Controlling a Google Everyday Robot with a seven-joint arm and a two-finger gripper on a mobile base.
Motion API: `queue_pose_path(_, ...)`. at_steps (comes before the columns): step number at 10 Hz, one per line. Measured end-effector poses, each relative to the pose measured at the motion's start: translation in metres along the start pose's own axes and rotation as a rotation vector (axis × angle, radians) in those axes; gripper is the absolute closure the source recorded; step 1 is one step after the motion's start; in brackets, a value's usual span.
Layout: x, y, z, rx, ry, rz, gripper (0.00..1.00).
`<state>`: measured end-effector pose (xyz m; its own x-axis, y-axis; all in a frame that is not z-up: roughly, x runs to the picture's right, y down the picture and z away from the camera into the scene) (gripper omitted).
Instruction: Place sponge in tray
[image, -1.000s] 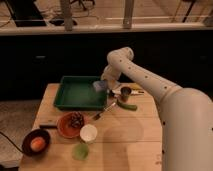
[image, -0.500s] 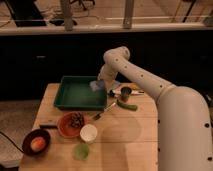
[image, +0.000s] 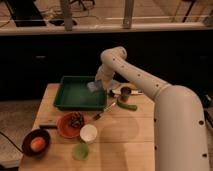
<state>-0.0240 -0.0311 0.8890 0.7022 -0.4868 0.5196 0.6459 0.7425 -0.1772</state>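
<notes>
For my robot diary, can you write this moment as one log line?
tray: back left of table | gripper: over tray's right side | sponge: at gripper tip, just inside tray rim

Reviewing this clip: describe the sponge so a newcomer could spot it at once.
Start at the wooden table and find the dark green tray at its back left. The sponge is the small blue-grey block at the tray's right rim, right by the gripper. It is flat and rectangular, unlike the pale green round blob near the front edge.

A light wooden table (image: 125, 137) stands on grey floor (image: 15, 117) before a dark low wall (image: 45, 57).
</notes>
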Motion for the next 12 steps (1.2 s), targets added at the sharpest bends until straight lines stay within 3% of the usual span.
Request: queue_pose_path(12, -0.005, -0.022, 0.015, -0.024, -0.057, -0.047, 0.98)
